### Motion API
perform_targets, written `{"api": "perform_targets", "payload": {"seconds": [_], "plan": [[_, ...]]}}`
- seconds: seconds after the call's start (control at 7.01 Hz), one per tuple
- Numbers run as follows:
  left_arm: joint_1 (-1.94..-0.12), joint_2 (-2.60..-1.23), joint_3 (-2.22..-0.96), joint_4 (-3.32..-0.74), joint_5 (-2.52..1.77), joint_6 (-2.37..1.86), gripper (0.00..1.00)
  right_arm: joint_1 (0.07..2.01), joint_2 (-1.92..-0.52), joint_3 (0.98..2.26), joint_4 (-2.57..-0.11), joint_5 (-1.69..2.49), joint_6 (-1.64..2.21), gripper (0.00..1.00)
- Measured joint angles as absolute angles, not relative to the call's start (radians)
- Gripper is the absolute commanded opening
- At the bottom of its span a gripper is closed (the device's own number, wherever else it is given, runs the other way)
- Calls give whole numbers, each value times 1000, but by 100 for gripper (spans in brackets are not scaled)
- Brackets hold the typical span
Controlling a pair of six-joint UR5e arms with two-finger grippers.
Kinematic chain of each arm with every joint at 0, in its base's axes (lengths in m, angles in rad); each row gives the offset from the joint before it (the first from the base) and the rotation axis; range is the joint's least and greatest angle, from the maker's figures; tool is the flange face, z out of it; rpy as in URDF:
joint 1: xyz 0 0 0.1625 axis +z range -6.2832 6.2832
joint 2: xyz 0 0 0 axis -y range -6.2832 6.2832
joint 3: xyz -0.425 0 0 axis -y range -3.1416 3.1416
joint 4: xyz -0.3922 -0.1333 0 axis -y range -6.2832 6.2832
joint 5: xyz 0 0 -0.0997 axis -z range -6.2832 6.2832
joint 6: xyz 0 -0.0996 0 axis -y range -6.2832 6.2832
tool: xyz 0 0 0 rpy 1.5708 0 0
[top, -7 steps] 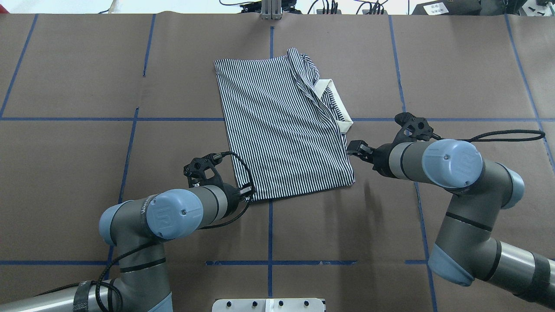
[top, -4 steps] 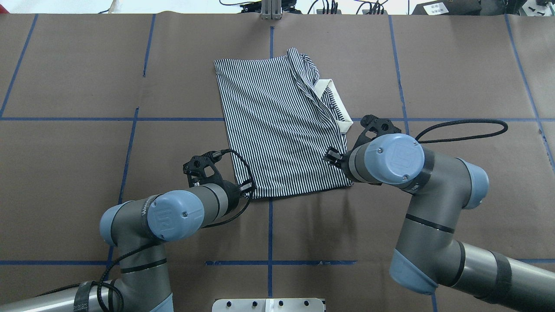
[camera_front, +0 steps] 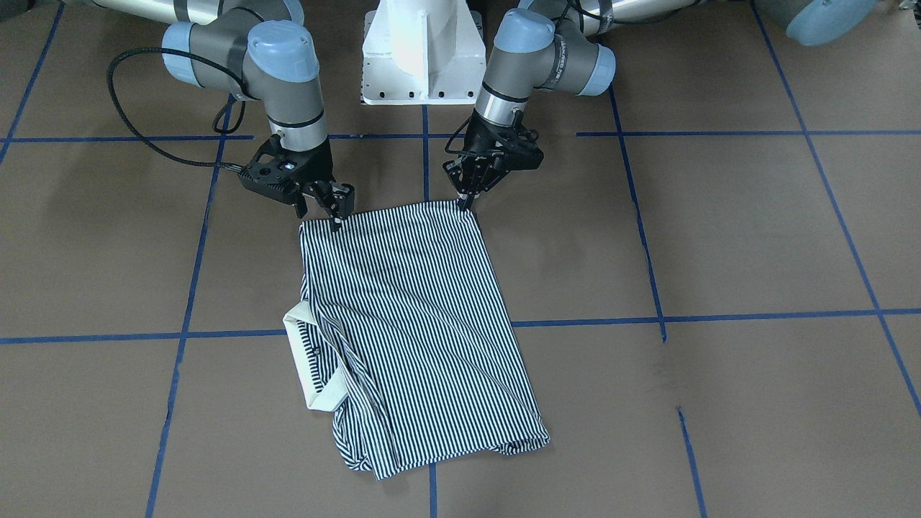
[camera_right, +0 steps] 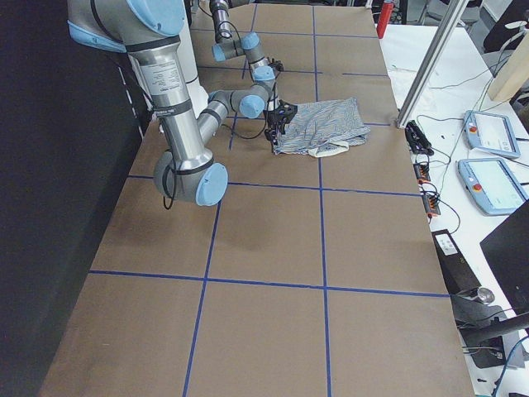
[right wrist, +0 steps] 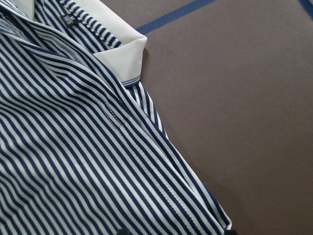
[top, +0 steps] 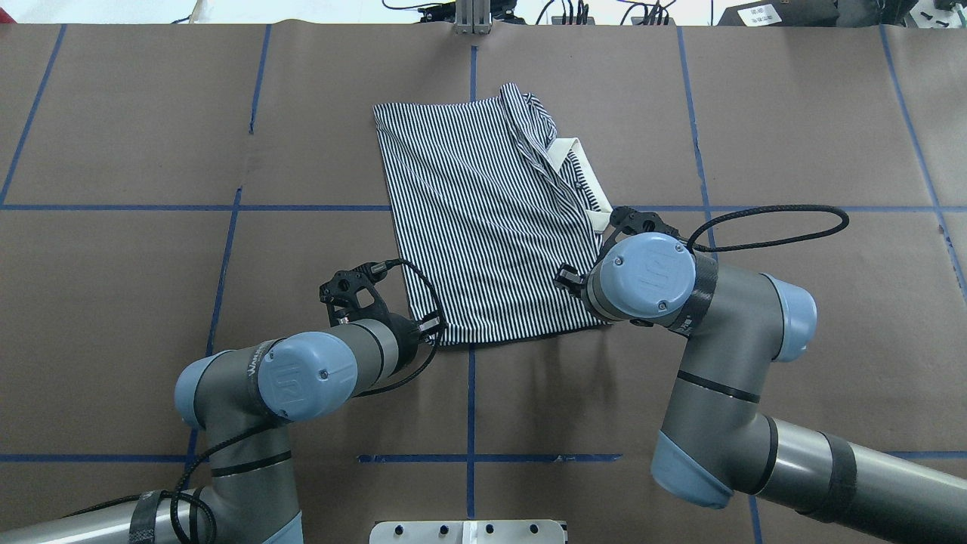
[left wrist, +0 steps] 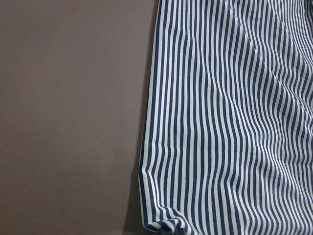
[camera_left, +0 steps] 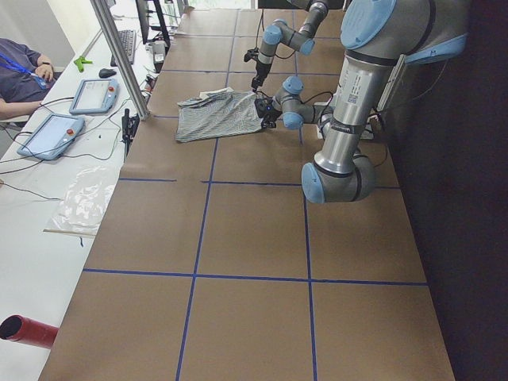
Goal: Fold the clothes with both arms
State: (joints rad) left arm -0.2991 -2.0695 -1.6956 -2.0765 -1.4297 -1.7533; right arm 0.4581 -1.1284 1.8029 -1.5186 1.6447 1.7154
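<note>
Since the polo shirt (top: 491, 227) already lies on the table (top: 793, 113) sideways, folded in half with its hem brought up to the collar end, we judge the crosswise fold done and the side-to-side fold not yet begun. The shirt stretches away from both claws, with one side edge right at their tips and the other well beyond them. The cream collar (camera_front: 306, 367) juts out of the shirt's edge on the right claw's side, well ahead of that claw.

The left claw (camera_front: 464, 203) stands at the near corner on its own side, its tips drawn together to a point on the cloth. Its wrist camera shows that corner puckered just beneath it, so we take it to be pinching the shirt there. The right claw (camera_front: 332, 212) stands over the other near corner with its fingers parted, and we see no cloth caught between them. From overhead, its own wrist hides it.

The near edge lies flat, with nothing lifted. As we read it, the right claw has to close on its corner. Both claws then carry the near edge forward, away from the robot, and lay it over the far end, ideally with the collar brought inside the outline.
</note>
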Motion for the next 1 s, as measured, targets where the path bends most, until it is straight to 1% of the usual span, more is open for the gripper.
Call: {"api": "perform_targets", "payload": {"seconds": [0.86, 1.0], "plan": [[-299, -2069, -1697, -2076, -1428, -1753, 0, 445, -1100, 1734, -1518, 1638, 1715, 70], [-299, -2069, -1697, -2075, -1429, -1753, 0, 444, -1095, 1728, -1519, 1637, 1715, 67]]}}
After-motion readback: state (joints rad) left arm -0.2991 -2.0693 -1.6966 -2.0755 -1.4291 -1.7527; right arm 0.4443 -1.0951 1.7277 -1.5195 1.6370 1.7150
